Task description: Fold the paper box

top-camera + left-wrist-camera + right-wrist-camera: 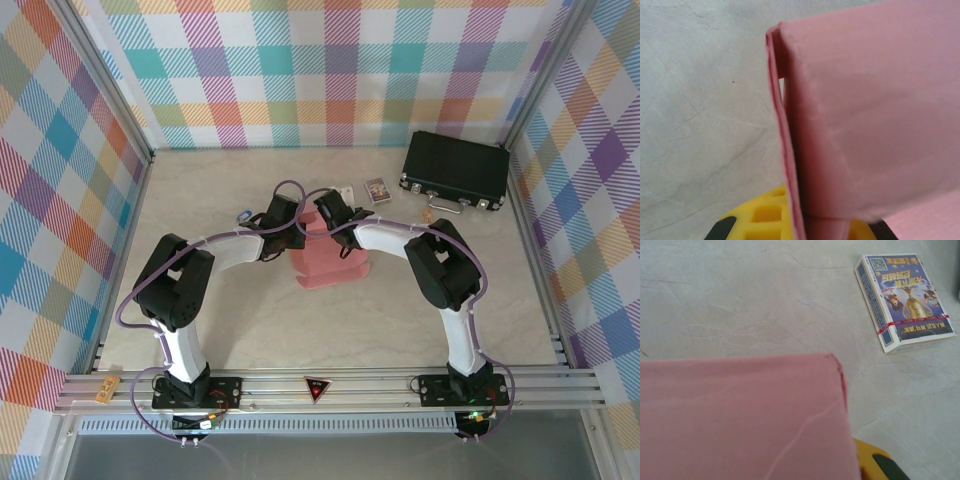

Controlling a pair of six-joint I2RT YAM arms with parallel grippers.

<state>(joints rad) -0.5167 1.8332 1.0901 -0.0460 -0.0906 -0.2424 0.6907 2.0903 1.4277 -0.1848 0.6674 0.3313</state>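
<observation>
The salmon-pink paper box [330, 265] lies partly folded in the middle of the table, its far end raised between the two arms. My left gripper [293, 232] is on the raised end from the left. In the left wrist view its yellow fingers [760, 215] are shut on an upright double-layered panel of the paper box [865, 125]. My right gripper [325, 215] meets the same end from the right. In the right wrist view a flat panel of the paper box [740, 415] covers its jaws. One yellow finger [867, 457] shows past the panel's edge.
A black hard case [455, 170] stands at the back right. A small printed pack [377, 188] [905, 300] lies on the table just behind the grippers. A small bluish object [243, 213] sits left of the left gripper. Checkered walls close in three sides.
</observation>
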